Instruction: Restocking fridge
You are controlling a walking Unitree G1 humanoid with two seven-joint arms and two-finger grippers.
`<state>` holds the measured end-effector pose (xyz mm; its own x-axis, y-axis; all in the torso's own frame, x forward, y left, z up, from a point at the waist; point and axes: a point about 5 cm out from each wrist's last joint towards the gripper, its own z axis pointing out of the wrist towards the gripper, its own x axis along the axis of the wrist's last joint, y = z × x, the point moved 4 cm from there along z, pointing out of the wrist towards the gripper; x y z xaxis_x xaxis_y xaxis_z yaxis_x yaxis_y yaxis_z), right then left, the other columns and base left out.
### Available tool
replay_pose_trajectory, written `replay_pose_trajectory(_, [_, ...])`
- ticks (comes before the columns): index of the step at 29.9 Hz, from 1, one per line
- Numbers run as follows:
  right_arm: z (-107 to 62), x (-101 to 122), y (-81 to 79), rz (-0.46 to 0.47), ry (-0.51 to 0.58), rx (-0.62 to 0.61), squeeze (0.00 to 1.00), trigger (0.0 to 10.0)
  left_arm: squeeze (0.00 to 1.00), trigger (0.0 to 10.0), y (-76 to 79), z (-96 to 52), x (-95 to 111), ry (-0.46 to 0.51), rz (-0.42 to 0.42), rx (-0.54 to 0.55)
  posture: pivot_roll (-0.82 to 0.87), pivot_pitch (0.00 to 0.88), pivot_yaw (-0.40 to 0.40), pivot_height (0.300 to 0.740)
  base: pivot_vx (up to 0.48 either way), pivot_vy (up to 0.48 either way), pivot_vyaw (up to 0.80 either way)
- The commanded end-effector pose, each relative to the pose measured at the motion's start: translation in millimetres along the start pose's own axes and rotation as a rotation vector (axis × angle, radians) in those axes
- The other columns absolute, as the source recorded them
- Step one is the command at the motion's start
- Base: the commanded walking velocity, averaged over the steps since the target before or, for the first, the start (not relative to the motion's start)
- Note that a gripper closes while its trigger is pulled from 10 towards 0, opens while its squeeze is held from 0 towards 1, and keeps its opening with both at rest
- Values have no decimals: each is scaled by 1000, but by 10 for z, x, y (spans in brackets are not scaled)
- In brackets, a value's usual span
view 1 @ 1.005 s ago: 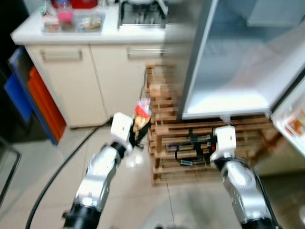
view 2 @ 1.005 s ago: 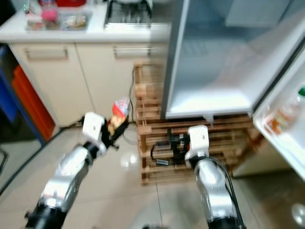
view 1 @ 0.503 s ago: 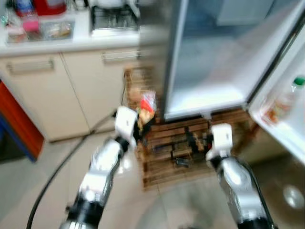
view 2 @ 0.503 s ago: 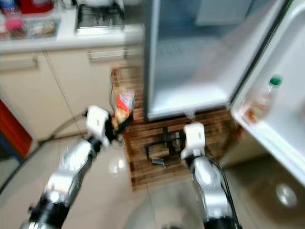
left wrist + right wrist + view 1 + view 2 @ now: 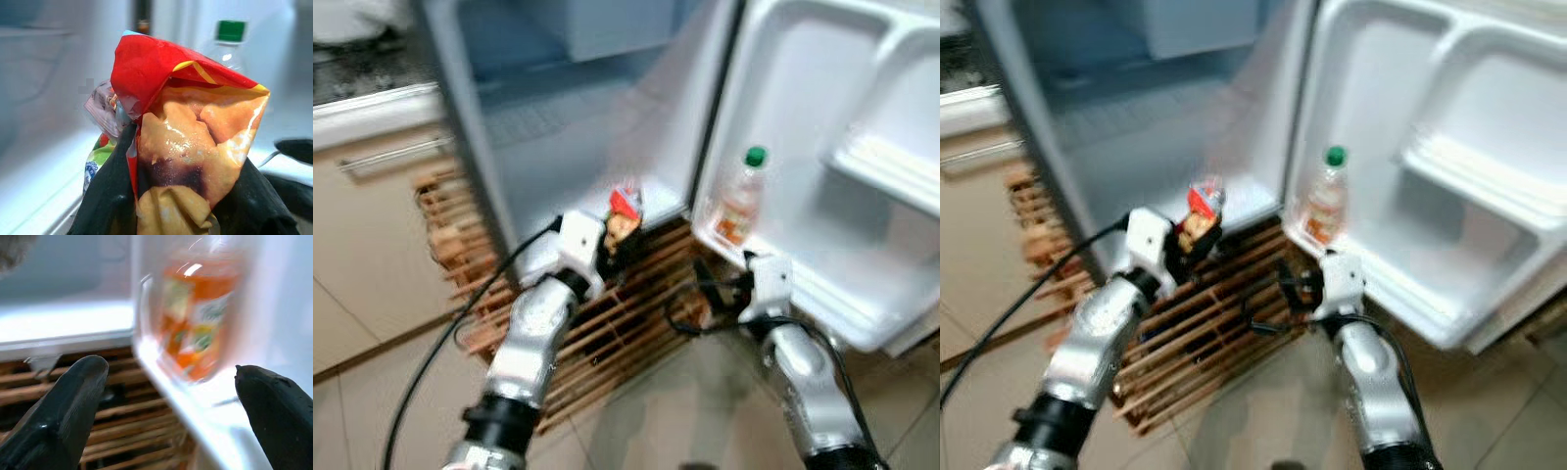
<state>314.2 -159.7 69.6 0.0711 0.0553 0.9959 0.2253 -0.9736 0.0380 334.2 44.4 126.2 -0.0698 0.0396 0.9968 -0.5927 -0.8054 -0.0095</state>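
An open white fridge [image 5: 607, 127] stands ahead; the raised left gripper [image 5: 612, 245] pinches a red-and-yellow snack bag [image 5: 190, 132] before it, and the spread right gripper [image 5: 1295, 284] points at an orange green-capped bottle [image 5: 741, 201] in the door

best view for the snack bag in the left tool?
Left wrist view: the snack bag sits close up, red top and printed front sharp, pinched in the left tool. Both eye views show it small and blurred before the open fridge.

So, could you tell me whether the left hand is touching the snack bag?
Touching: in the left wrist view the left hand has its black fingers pressed against both sides of the snack bag.
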Motion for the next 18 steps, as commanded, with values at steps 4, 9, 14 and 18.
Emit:
replay_pose_trajectory(4, [12,6,-114,13,5,35,0,10000,0,10000,-142,3,-9,-18,65,70,-205,0,2,740,0,0,0])
replay_pose_trajectory(9, [10,12,-147,-10,7,52,0,10000,0,10000,-117,24,2,-16,63,65,-208,0,6,740,0,0,156])
replay_pose_trajectory(14, [2,-8,-169,-14,-1,60,0,10000,0,10000,-144,35,-25,-32,65,91,-207,0,7,740,0,0,724])
replay_pose_trajectory(18, [-12,-41,-185,-17,-13,69,0,10000,0,10000,-222,44,-49,-47,66,143,-209,0,8,740,0,-240,703])
